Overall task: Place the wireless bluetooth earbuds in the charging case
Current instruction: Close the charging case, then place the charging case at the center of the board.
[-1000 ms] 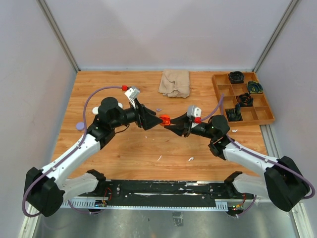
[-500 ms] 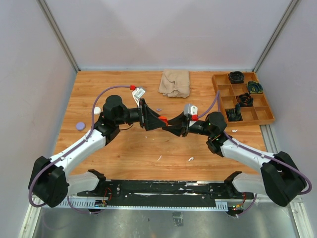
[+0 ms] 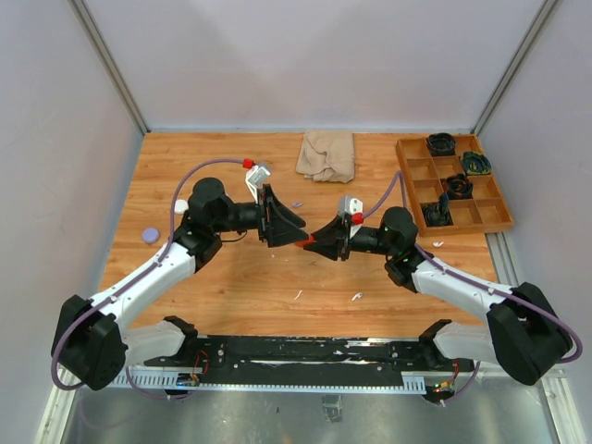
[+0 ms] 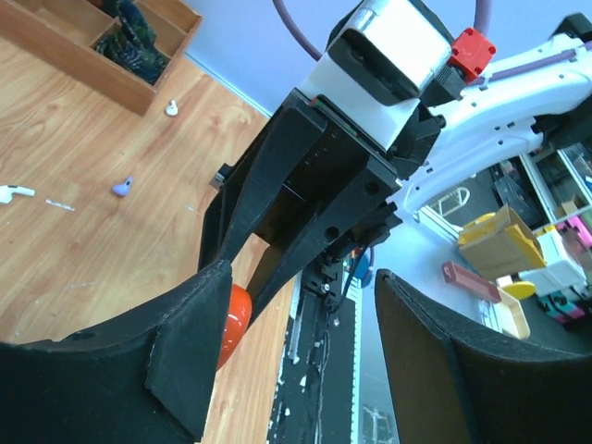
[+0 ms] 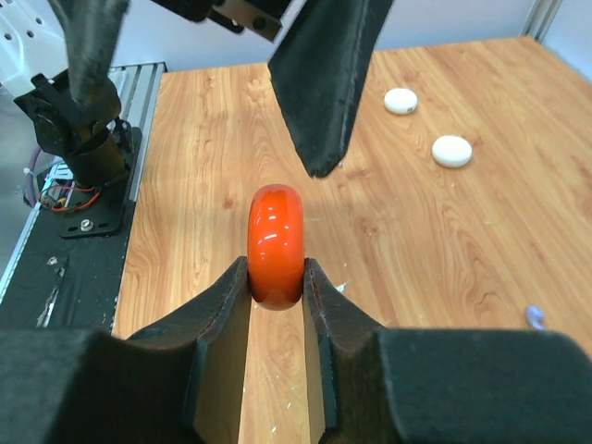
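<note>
left claw [image 3: 296, 231] facing right claw [image 3: 310, 243], near | red puck [image 3: 303, 242] pinched in right claw

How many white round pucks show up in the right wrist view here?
2. Both lie on the table at upper right: the far white puck farther back, the near white puck slightly right of it. Others may be outside this view.

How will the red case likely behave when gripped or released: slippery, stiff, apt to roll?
The red case looks glossy, so it is probably slippery in the right gripper. It shows no dent under the pinch, so it is likely stiff. Round and held on edge, it might roll if released onto the table.
</note>
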`<state>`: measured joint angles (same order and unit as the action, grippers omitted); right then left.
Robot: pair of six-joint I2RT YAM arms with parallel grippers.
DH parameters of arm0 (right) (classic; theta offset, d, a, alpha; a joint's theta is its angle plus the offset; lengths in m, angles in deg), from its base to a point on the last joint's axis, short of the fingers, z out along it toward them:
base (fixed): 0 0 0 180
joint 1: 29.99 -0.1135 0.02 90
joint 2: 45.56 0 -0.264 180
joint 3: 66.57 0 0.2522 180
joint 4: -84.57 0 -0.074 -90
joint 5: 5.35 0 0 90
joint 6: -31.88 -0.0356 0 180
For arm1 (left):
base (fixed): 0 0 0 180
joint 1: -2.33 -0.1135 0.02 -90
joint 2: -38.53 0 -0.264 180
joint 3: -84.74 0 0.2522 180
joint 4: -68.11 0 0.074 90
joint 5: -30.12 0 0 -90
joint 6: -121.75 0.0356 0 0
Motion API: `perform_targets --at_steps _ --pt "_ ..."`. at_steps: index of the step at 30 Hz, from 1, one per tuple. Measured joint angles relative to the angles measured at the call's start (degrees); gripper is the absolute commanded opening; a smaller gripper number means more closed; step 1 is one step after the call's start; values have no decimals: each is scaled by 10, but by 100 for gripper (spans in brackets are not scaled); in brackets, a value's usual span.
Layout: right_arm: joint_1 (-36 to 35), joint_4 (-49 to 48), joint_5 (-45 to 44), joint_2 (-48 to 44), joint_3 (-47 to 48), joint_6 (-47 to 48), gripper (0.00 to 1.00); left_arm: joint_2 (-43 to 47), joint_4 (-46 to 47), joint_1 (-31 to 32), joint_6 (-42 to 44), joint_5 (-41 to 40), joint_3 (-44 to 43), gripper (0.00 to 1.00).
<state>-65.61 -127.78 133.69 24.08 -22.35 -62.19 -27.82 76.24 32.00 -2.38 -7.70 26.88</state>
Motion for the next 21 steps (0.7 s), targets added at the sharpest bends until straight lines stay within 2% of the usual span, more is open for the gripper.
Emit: perform_targets --at_steps 3,6,12,17,21 --pt "0 42 -7 -3 3 2 5 16 -43 -3 29 -21 -1 73" --pt "0 110 -24 -11 16 7 5 37 -116 -6 70 -83 -14 77" --pt "0 242 -73 -34 32 0 5 103 -261 -7 144 -286 -45 86" --pt "0 355 -113 -34 45 -29 6 142 -346 -7 173 -467 -56 98" --pt "0 405 -130 -18 45 -70 7 156 -394 -7 176 -592 -56 99"
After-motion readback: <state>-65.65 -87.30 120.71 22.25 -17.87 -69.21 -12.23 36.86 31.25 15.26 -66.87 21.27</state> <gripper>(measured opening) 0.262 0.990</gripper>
